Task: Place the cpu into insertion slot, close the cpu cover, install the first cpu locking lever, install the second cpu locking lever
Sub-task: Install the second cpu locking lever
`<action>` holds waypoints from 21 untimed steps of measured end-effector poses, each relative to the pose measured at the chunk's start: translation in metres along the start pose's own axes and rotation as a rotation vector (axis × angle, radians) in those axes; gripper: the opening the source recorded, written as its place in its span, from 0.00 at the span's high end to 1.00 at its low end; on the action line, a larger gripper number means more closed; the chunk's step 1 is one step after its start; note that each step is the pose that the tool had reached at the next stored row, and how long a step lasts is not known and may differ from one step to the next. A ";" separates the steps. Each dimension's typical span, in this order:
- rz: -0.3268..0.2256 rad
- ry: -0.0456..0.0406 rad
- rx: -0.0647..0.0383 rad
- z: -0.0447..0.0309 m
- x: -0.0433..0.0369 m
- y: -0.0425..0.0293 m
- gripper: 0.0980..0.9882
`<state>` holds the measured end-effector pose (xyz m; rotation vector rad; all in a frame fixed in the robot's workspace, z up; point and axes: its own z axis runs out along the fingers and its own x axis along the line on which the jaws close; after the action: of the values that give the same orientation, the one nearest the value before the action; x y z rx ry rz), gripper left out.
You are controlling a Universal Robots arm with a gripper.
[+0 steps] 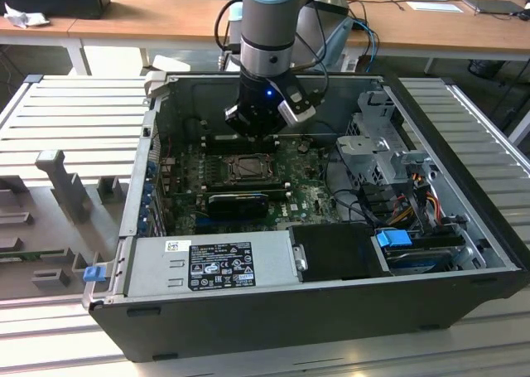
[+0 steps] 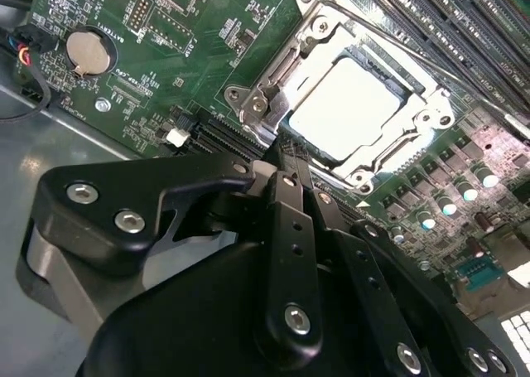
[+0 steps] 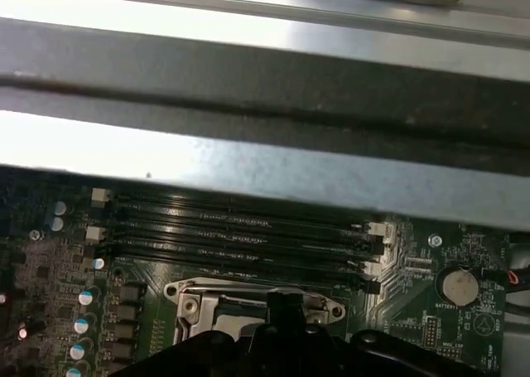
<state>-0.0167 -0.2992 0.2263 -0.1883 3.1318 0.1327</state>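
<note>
While the pincer (image 2: 286, 157) hangs just above the socket's edge, its fingers pressed together and pinching nothing, the cpu (image 2: 352, 103) already lies in the slot (image 1: 247, 169) with the cover (image 2: 310, 45) folded down around it. A sideways slip, I judge, could scrape the cover or knock it askew before the levers lock. Memory slots (image 3: 236, 232) run just beside the socket, a coin battery (image 2: 87, 52) sits nearby, and the case wall (image 3: 265, 103) crowds the approach
</note>
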 end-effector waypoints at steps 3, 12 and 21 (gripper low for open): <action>0.000 -0.0002 0.000 -0.0107 -0.0001 0.0009 0.99; 0.000 -0.0001 0.001 -0.0299 0.0002 -0.0016 0.99; 0.000 0.0000 0.001 -0.0307 0.0020 -0.0168 0.99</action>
<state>-0.0166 -0.3186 0.2555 -0.1883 3.1318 0.1311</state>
